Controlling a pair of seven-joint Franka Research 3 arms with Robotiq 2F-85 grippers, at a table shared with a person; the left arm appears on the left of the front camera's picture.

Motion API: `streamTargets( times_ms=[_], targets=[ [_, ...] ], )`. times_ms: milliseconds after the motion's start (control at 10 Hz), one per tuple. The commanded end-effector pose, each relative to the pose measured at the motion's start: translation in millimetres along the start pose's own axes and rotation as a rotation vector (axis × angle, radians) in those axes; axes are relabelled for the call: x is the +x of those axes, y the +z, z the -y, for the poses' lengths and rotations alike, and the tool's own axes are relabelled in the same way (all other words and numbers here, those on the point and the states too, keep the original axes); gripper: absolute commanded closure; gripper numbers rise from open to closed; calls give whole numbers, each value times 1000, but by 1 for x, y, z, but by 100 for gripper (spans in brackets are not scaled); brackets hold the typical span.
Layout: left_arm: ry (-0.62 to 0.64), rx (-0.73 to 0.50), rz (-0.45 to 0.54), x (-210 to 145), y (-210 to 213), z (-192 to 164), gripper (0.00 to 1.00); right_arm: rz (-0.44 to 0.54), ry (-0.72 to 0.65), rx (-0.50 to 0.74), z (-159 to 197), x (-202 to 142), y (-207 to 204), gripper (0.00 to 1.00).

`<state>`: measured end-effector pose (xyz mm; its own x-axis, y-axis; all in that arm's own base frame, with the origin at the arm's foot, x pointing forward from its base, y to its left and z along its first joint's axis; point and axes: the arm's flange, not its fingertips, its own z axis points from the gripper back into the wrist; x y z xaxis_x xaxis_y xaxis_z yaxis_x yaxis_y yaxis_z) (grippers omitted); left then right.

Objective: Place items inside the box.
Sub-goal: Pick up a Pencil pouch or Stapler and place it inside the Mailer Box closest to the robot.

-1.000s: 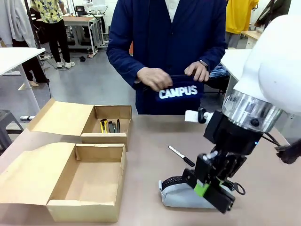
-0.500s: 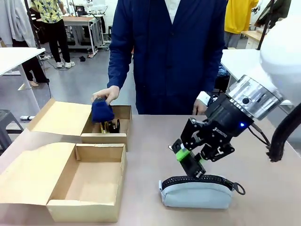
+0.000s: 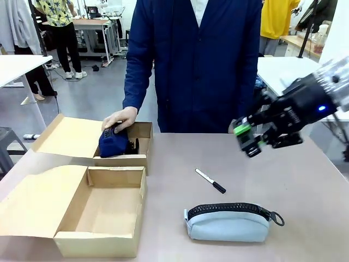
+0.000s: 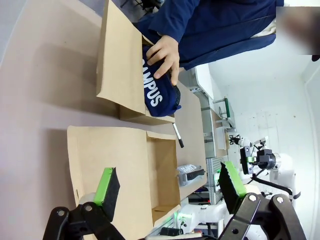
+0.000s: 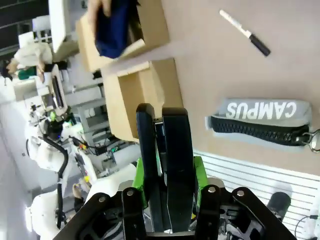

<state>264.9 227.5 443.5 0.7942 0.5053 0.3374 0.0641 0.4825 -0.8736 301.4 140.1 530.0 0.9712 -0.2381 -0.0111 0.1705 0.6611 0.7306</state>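
The left tool (image 4: 169, 182) is held with its green pads spread wide and nothing between them, above the near left part of the bench (image 3: 311, 207). An open cardboard box (image 3: 101, 210) is seen at the near left, its lid folded out to the left. To its right, at the near middle, a pale grey-blue pencil case (image 3: 229, 224) is laid flat with its black zip uppermost. "CAMPUS" is read in white capitals on its side in the right wrist view. Just beyond it, a black-and-white marker (image 3: 210, 180) is laid aslant on the bench, apart from the case.

Farther left, a second open box (image 3: 122, 158) is set just behind the first. A navy pouch (image 3: 112, 143) is pressed into it by a person's hand (image 3: 119, 118). The white letters "MPUS" are read on the pouch in the left wrist view.

At the far right, the right tool (image 3: 248, 140) is held raised above the bench, turned toward the left. It is pinched on a black stapler (image 5: 167, 150), gripped between the green pads.

The bench top is a plain pale brown. Behind the person in the dark blue coat, a grey floor (image 3: 98, 93) and white tables (image 3: 19, 65) are seen.
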Motion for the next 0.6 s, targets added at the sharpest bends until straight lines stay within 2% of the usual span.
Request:
streamTargets(
  times_ms=[0,200,400,500],
  targets=[
    [-18,-22,13,0,-2,1,0,-66,150,-17,40,-68,-73,58],
    [-18,-22,13,0,-2,1,0,-118,309,20,-37,-76,-151,58],
    [-18,-22,13,0,-2,1,0,-121,490,2,-90,-107,-207,58],
    [-18,-22,13,0,-2,1,0,-216,638,-29,-114,-126,-249,58]
  ],
)
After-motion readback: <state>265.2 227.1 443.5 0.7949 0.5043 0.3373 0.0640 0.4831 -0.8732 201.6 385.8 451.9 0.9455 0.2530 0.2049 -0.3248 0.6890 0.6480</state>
